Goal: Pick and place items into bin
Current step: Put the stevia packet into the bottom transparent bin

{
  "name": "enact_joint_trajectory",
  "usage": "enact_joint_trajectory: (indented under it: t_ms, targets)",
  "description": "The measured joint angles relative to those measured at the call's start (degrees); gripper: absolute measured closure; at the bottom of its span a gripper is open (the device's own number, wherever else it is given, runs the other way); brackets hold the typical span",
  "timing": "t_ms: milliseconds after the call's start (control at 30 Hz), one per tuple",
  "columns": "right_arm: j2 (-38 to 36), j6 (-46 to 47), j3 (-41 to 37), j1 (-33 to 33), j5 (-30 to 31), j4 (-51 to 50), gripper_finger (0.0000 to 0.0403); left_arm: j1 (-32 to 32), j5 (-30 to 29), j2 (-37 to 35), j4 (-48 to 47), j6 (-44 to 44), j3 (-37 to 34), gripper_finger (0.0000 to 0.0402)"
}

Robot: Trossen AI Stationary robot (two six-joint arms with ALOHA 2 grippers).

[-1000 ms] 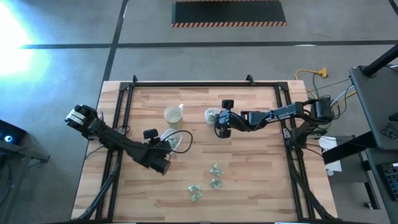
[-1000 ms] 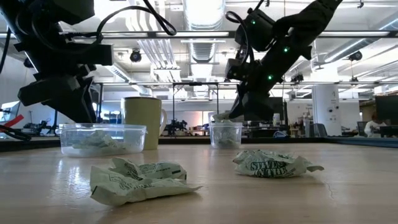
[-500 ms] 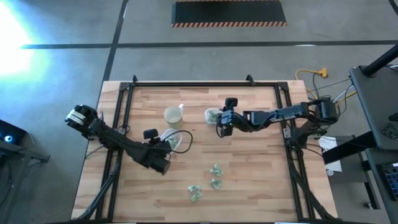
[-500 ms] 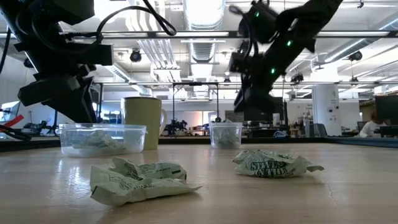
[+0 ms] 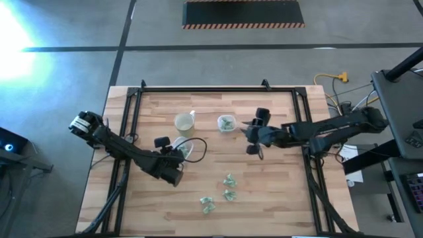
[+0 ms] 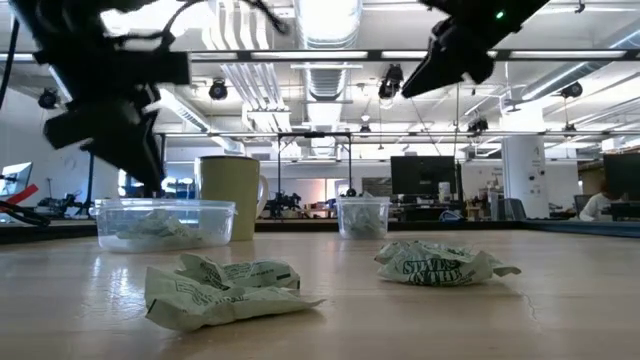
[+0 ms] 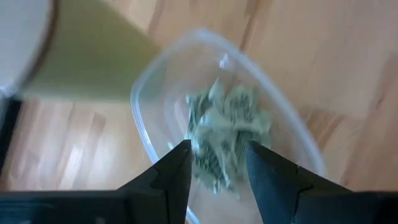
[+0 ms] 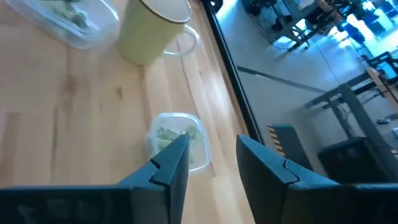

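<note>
Three crinkled pale-green items (image 5: 229,180) lie on the wooden table near its front; in the low view two show close by (image 6: 221,289). More items lie in a wide clear bin (image 5: 192,149) and in a small clear bin (image 5: 227,123). My left gripper (image 7: 217,152) hangs open over the wide bin (image 7: 155,81), the items in it (image 7: 227,124) showing between its fingers. My right gripper (image 5: 248,132) is open with nothing between its fingers. It is raised, to the right of the small bin (image 8: 178,140).
A pale yellowish cup (image 5: 184,123) stands behind the wide bin, left of the small one. Black rails (image 5: 135,99) frame the table's left, far and right sides. Bare wood lies between the bins and the loose items.
My right gripper has risen from over the small bin and drawn back toward the table's right edge, turning as it went. The bins and the loose items lie where they were.
</note>
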Motion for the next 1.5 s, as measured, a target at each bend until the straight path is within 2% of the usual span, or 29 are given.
enact_joint_trajectory:
  t_ms: [167,300,400,567,667,933,1133,1267,1367,1500]
  targets:
    - [-3.0,2.5,-1.4,2.7,0.0,-2.1,0.0287,-0.7,-1.0,0.0,1.4,2.1,4.6,0.0267]
    - [-3.1,2.6,-3.1,3.3,-0.1,-2.2,0.0293,-2.4,0.4,0.1,8.7,7.1,5.5,0.0267]
    - [-2.8,2.6,-4.1,3.3,-0.1,-2.7,0.0296,-3.9,4.2,0.1,18.2,14.5,5.0,0.0267]
    - [-2.4,4.0,-4.5,3.3,-0.4,-4.0,0.0301,-5.5,15.3,0.1,37.7,27.7,0.8,0.0267]
    - [-2.4,4.5,-4.5,3.3,-0.5,-4.1,0.0303,-5.8,21.1,0.1,45.6,31.5,-2.1,0.0267]
    - [-2.4,5.8,-4.5,3.3,-0.9,-4.4,0.0306,-5.7,22.7,0.2,55.2,31.8,-8.0,0.0267]
    - [-2.4,6.0,-4.6,3.3,-5.2,-4.6,0.0313,-5.8,22.9,1.2,62.1,32.7,-10.0,0.0267]
    - [-2.4,6.0,-4.6,3.3,-6.5,-4.7,0.0318,-6.0,24.0,5.5,67.8,34.0,-10.4,0.0267]
    - [-2.4,6.0,-4.6,3.4,-6.6,-4.7,0.0322,-6.0,27.0,10.3,71.9,34.8,-10.3,0.0267]
    - [-2.4,7.1,-4.7,3.4,-6.7,-4.8,0.0326,-6.0,28.5,14.9,72.5,35.3,-8.7,0.0267]
